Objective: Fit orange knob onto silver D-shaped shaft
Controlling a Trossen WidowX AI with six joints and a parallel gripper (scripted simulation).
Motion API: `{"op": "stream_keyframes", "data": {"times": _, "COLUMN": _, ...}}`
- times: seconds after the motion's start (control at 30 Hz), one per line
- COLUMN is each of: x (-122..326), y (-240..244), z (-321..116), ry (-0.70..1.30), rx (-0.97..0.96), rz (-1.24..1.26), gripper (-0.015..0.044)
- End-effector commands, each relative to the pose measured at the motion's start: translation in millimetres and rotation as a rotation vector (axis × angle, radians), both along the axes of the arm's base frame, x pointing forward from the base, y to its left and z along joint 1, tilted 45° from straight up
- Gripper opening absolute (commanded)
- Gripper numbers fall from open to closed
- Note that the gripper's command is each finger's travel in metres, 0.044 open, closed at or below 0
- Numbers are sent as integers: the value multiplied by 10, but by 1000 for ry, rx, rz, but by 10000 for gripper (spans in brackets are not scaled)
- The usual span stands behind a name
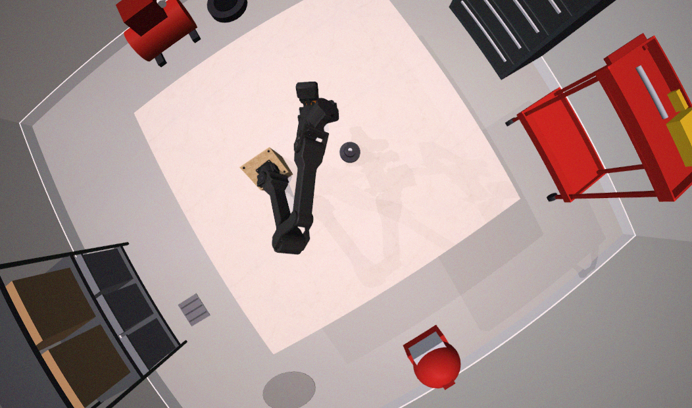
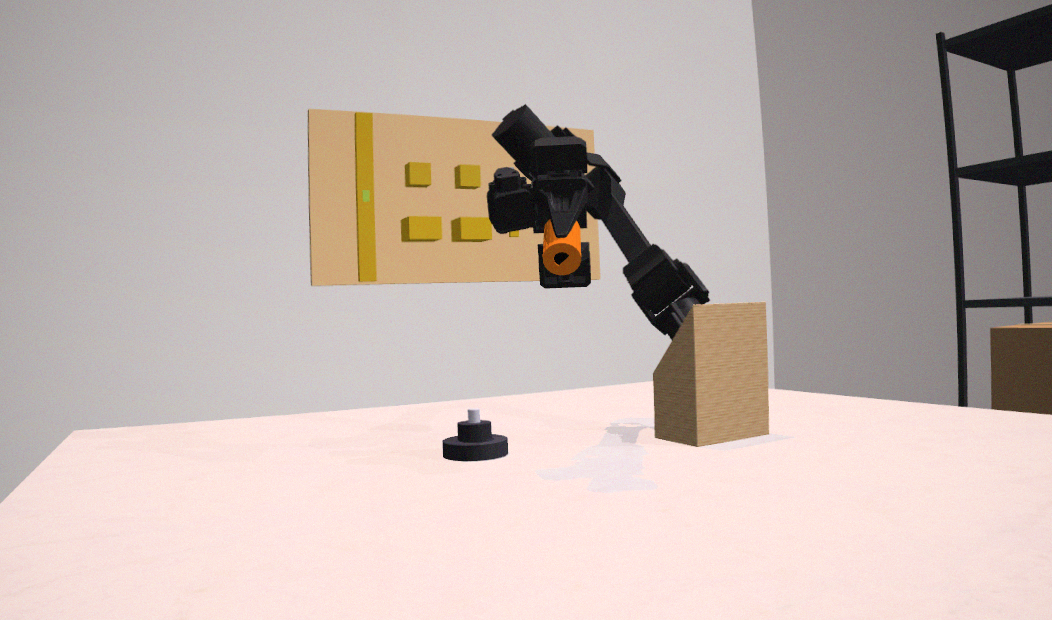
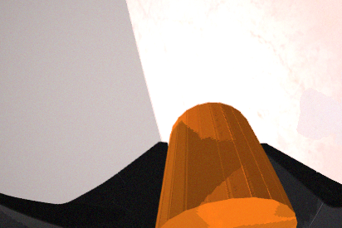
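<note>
My gripper [image 2: 562,231] [image 3: 212,152] is shut on the orange knob [image 2: 552,245] [image 3: 212,157] and holds it high above the table. The knob is tilted, and its underside with the dark hole faces the exterior view; I cannot make out the hole's flat side clearly. The round black pedestal [image 1: 343,156] [image 2: 474,449] stands on the table, lower and to the left of the knob in the exterior view. Its silver shaft [image 1: 349,150] [image 2: 473,416] points up and is bare. The shaft's flat side cannot be made out. The pedestal is not in the wrist view.
The arm's base is on a wooden block [image 1: 270,153] [image 2: 730,374], to the right of the pedestal in the exterior view. The pale table [image 1: 414,218] [image 2: 283,524] carries both. A red cart [image 1: 564,147] and a dark cabinet [image 1: 505,40] stand beyond the table.
</note>
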State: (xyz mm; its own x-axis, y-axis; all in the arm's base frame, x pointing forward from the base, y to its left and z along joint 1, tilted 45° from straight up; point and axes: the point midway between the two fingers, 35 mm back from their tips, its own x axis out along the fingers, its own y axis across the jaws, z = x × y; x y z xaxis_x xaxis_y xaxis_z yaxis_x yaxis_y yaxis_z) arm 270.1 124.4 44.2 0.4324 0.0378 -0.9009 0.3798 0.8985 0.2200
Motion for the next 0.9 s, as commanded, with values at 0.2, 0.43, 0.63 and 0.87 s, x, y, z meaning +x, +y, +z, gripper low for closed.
{"op": "stream_keyframes", "data": {"times": 0.2, "x": 26, "y": -75, "z": -138, "ry": 72, "rx": -132, "rz": -62, "gripper": 0}}
{"op": "stream_keyframes", "data": {"times": 0.43, "x": 42, "y": -139, "z": -250, "ry": 136, "rx": -249, "rz": -117, "gripper": 0}}
{"op": "stream_keyframes", "data": {"times": 0.63, "x": 56, "y": -189, "z": -340, "ry": 187, "rx": -341, "rz": -161, "gripper": 0}}
{"op": "stream_keyframes", "data": {"times": 0.87, "x": 72, "y": -246, "z": -442, "ry": 244, "rx": -444, "rz": -212, "gripper": 0}}
